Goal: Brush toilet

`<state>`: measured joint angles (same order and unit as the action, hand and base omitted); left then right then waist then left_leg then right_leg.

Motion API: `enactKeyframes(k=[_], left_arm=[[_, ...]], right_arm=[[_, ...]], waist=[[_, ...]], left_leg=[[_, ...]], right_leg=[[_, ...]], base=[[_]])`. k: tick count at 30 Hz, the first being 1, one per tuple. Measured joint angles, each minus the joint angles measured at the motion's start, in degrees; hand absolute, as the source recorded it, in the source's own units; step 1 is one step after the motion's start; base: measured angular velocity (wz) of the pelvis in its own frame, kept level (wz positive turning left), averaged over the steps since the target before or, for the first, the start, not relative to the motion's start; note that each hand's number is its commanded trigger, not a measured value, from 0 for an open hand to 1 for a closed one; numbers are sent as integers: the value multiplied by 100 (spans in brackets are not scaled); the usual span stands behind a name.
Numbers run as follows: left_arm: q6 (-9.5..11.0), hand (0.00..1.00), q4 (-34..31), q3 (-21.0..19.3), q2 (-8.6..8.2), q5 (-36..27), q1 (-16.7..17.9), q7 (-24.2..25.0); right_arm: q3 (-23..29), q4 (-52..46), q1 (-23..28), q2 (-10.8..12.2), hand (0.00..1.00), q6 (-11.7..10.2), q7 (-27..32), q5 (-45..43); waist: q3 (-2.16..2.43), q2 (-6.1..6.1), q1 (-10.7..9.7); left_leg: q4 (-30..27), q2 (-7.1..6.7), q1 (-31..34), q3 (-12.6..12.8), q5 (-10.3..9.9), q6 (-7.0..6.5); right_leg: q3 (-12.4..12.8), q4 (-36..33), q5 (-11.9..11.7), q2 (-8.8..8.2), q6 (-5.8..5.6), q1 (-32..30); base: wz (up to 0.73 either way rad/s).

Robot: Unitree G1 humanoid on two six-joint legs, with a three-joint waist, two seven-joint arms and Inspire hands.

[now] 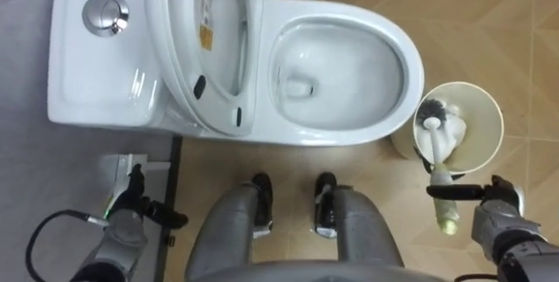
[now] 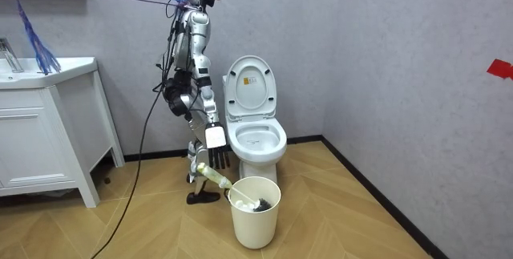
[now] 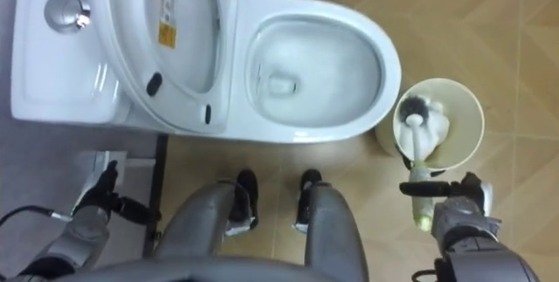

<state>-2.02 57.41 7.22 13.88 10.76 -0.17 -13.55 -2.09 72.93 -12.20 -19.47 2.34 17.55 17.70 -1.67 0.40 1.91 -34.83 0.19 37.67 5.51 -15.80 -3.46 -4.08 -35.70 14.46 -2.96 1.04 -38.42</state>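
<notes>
The white toilet [image 1: 410, 64] stands before me with its lid and seat [image 1: 205, 37] raised and the bowl open. To its right a round white bin [image 1: 485, 107] holds the dark head of the toilet brush [image 1: 432, 114]. The brush's pale yellow-green handle [image 1: 444, 199] slants out of the bin toward me. My right hand [image 1: 498, 216] is at the lower right, its thumb and fingers open and straight over that handle, not gripping it. In the room view the right hand [image 2: 220, 159] hangs low beside the bin [image 2: 255, 211]. My left hand [image 1: 127, 208] rests idle at the lower left, fingers relaxed.
I stand at the toilet's side, facing it. A chrome flush button [image 1: 106, 13] tops the tank. A grey wall runs behind the toilet [image 2: 256, 139], and a white vanity cabinet [image 2: 48, 123] stands at the room view's left. Wooden floor lies around the bin.
</notes>
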Motion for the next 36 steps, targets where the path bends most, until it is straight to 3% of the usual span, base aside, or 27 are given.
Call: enactKeyframes(k=[11,15,26,36], left_arm=[[-17,0,-11,118,43,-24,-39,-117],[-12,0,-119,118,54,-11,-81,-118],[-138,0,-263,329,130,-406,-73,-103],[-170,0,-341,558,128,-675,-197,-102]], right_arm=[[-67,-80,-86,-120,0,-39,-34,174],[-81,117,-195,-138,0,-12,-163,289],[-642,399,-228,-182,0,150,-769,825],[-1082,525,-268,-399,0,163,-1094,822]], waist=[[2,-8,33],[-19,-48,13],[-21,-22,39],[-32,53,288]], left_leg=[[-513,2,619,-98,-99,-1],[-819,-90,1016,-104,-138,-25],[-1799,-85,1956,-250,-383,10],[-2277,-105,2589,-254,-436,6]], right_leg=[[-80,-479,149,-33,20,-544],[-76,-957,304,-168,23,-996],[-119,-1849,563,-196,80,-1835],[-145,-2378,653,-306,118,-2450]], base=[[6],[12],[5],[4]])
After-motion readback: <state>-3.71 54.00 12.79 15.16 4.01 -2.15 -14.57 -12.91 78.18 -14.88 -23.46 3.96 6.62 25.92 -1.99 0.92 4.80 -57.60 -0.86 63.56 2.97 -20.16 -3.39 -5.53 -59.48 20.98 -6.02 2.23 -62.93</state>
